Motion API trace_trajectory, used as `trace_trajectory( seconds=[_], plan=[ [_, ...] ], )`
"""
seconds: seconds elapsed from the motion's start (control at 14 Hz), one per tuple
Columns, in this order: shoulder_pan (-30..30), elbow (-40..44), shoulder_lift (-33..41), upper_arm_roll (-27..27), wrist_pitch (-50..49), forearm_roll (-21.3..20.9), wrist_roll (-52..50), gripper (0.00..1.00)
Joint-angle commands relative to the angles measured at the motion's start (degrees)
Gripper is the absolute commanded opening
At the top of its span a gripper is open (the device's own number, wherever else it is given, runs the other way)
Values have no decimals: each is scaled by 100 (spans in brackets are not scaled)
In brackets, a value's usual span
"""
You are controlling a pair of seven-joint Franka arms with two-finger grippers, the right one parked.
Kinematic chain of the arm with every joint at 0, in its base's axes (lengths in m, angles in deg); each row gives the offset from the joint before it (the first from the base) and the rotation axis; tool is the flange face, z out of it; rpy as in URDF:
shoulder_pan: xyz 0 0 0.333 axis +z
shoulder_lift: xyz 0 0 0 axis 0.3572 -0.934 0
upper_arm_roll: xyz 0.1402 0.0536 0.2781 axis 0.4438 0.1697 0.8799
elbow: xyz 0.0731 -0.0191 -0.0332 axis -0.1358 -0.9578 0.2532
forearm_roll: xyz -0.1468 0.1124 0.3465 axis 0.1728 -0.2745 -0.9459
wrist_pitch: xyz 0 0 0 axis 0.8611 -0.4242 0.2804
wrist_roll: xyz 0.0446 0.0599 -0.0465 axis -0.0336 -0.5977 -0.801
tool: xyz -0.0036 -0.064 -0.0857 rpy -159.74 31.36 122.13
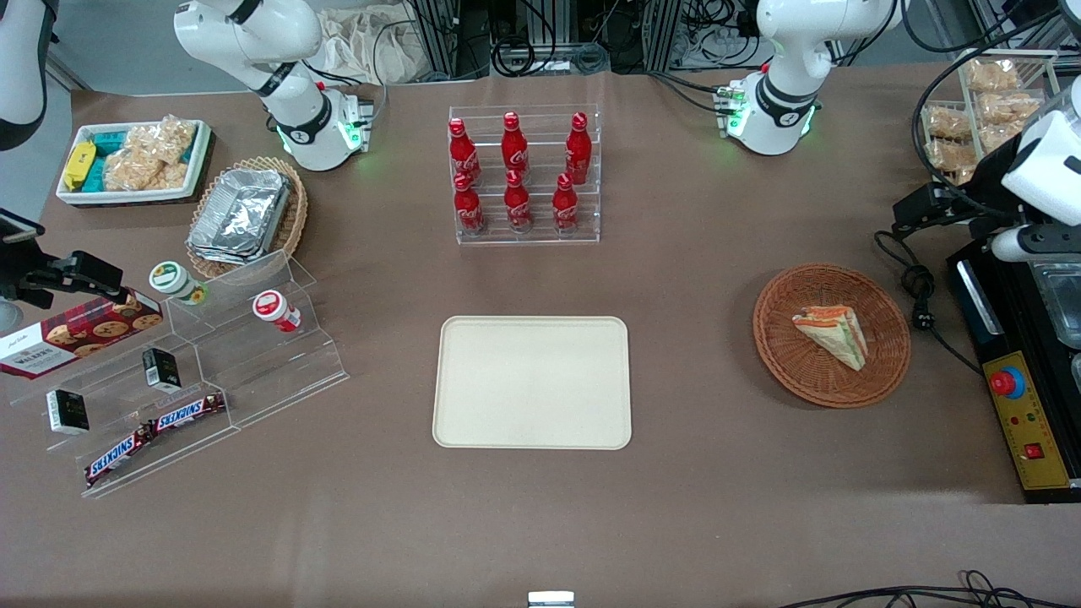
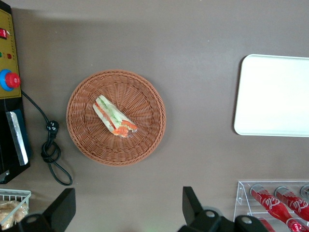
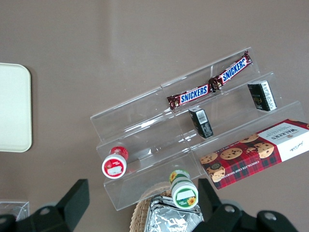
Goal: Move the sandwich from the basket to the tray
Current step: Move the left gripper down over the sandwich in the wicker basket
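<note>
The sandwich (image 1: 832, 334) (image 2: 115, 117), a wrapped white-bread wedge with green and orange-red layers, lies inside the round reddish-brown basket (image 1: 785, 338) (image 2: 87, 140) toward the working arm's end of the table. The cream-beige tray (image 1: 532, 382) (image 2: 275, 96) lies flat at the table's middle with nothing on it. My gripper (image 2: 128, 208) hangs high above the bare tabletop, farther from the front camera than the basket and close to it. It is open wide, and nothing is between its black fingers (image 2: 192, 203).
A clear rack of red cola bottles (image 1: 524, 177) (image 2: 277, 203) stands farther from the front camera than the tray. A black control box with a red button (image 1: 1026, 422) and a coiled cable (image 1: 920, 295) lie beside the basket. Acrylic snack shelves (image 1: 169, 380) and a foil-container basket (image 1: 249, 215) sit toward the parked arm's end.
</note>
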State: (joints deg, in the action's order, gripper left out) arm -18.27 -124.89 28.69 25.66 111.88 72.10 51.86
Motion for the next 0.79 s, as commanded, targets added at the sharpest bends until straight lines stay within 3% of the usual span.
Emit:
trace_trajectory(
  seconds=[0.0, 0.14, 0.36, 0.71],
  plan=[
    [-46, 220, -51, 66, -296, -68, 5, 99],
    [-46, 184, -68, 66, -297, -85, -91, 99],
    [-46, -140, -59, 66, -254, -94, -1231, 99],
    [15, -1290, -24, 110, 605, -190, -2051, 99]
  ],
)
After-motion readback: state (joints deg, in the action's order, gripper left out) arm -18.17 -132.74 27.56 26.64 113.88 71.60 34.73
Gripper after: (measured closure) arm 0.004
